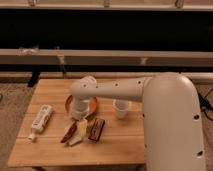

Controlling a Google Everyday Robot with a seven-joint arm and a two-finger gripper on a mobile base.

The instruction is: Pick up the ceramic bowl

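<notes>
The ceramic bowl (92, 106) is a shallow orange-red bowl on the wooden table (55, 145), left of the small white cup (121, 108). My white arm reaches from the right across the table, and its wrist covers the middle of the bowl, so only the rim shows on either side. The gripper (80, 113) points down just in front of the bowl, over the snack packets.
A white tube-shaped packet (41, 120) lies at the table's left. Snack packets lie in front of the bowl: a red one (69, 133), a pale yellow one (80, 131) and a dark brown bar (97, 128). A dark low wall and ledge run behind the table.
</notes>
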